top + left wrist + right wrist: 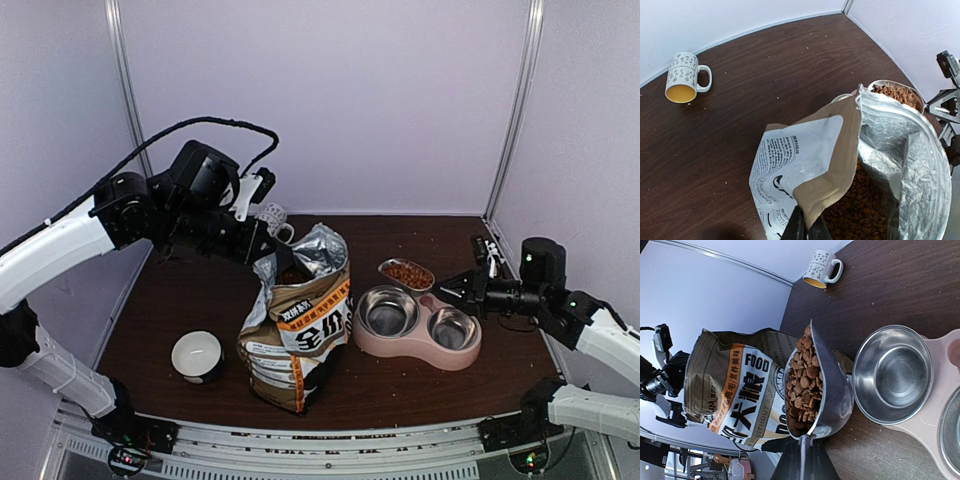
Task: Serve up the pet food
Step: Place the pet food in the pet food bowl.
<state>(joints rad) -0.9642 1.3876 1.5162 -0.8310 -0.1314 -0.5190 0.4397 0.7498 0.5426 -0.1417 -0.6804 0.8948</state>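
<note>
The pet food (807, 380) fills a steel scoop (832, 390) that hangs level just behind the pink double bowl (420, 345), near its empty left steel cup (892, 372). My right gripper (804, 447) is shut on the scoop's thin handle; in the top view that gripper (447, 288) sits right of the scoop (406, 273). More pet food (860, 205) lies inside the open printed bag (300, 335), which stands upright in the middle of the table. My left gripper (807, 227) is shut on the tan rim of the bag (835, 165), pinching it at the bag's top left corner (264, 252).
A white bowl (197, 355) sits at the front left of the brown table (180, 300). A patterned mug (685, 77) lies on its side at the back, behind the bag. Loose crumbs dot the wood. White walls close in the back and both sides.
</note>
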